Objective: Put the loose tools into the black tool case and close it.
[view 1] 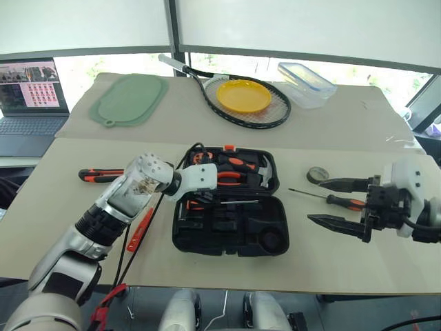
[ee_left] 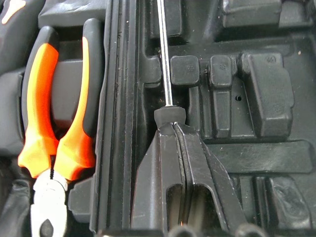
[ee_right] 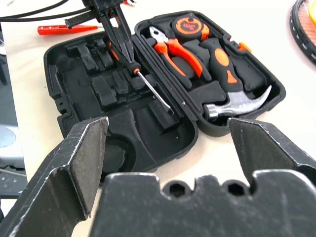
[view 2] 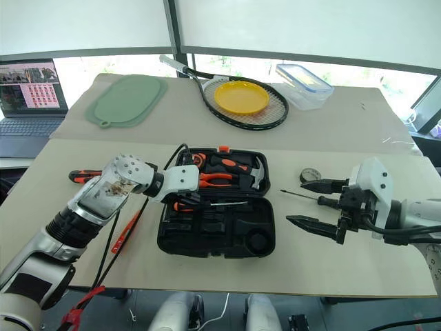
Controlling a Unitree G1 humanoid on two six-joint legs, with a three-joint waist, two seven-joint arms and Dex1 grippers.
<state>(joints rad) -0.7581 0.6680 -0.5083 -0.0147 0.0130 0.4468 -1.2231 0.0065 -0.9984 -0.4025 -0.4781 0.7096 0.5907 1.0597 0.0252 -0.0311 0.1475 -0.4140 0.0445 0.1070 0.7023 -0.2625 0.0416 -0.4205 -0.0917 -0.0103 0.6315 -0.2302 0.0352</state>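
Steel shaft of the screwdriver point(ee_right: 148, 89) runs straight out from my left claw point(ee_left: 170, 129), pinched on its handle, lengthwise above the black tool case point(view 1: 231, 238) recess.

Head eyes look down; both wrist views share the black tool case point(ee_right: 163, 84).

case point(view 1: 231, 234) mid-table, open | pliers point(view 1: 231, 176), hammer point(view 1: 256, 174) in far half | knife point(view 1: 100, 175) left | screwdriver point(view 1: 329, 199), tape point(view 1: 317, 174) right | racket point(view 1: 241, 96) behind
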